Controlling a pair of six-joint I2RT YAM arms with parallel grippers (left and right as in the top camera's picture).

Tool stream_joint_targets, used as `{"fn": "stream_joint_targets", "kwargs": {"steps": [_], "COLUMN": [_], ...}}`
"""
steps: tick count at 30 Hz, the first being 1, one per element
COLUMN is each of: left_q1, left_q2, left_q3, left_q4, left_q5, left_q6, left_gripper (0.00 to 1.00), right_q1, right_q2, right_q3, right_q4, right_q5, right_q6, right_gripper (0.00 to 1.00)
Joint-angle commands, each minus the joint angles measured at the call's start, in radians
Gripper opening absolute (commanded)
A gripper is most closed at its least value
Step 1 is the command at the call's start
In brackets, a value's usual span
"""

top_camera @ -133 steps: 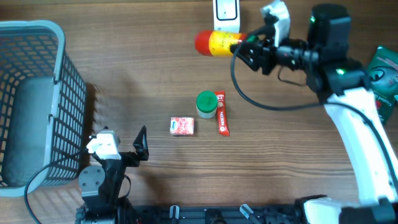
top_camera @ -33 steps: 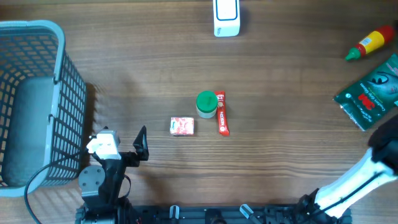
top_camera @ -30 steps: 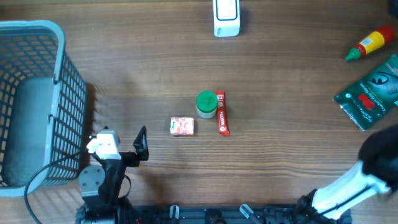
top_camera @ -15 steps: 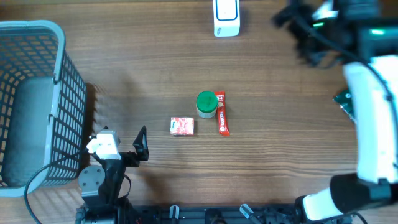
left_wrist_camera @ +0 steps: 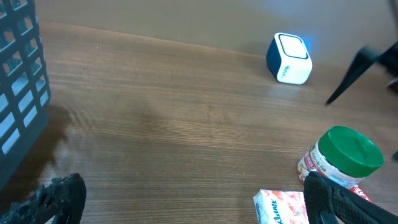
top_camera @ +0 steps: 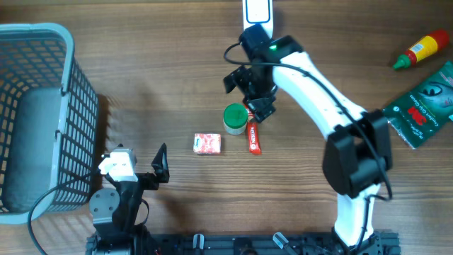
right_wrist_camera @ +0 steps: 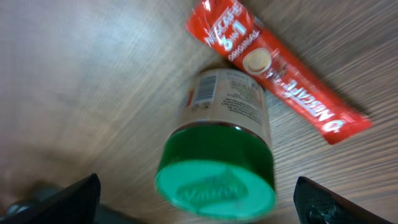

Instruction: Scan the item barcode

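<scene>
Right gripper (top_camera: 248, 94) wide open, empty, over jar (top_camera: 235, 119).
Straddle it squarely before you close; keep clear of the sachet (top_camera: 253, 136) at 3 o'clock.

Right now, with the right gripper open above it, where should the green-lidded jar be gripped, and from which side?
Probably from straight above, the right gripper closing across the round green lid: the jar stands upright, lid up. The red sachet lies close along one side, so close on the two sides clear of it.
</scene>
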Motion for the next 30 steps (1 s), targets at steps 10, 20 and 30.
{"fn": "stream_joint_targets", "kwargs": {"steps": [10,20,30], "left_q1": [-0.005,-0.005,-0.005], "left_q2": [-0.003,-0.003,-0.003], "left_q3": [-0.009,-0.009,-0.009], "left_q4": [0.003,0.003,0.003], "left_q5": [-0.007,-0.007,-0.007], "left_q6": [0.019,0.019,0.019], "left_gripper": [1.00,1.00,1.00], "right_q1": [0.074,0.073,0.077], "right_q2": [0.113,0.109,0.103], "right_q3": [-0.003,0.023,0.055], "right_q4": [0.000,0.028,-0.122], "right_q5": [0.064,0.150,0.283], "right_q6": [0.031,-0.858,-1.476], "right_gripper": [0.73,0.68,0.99]}}
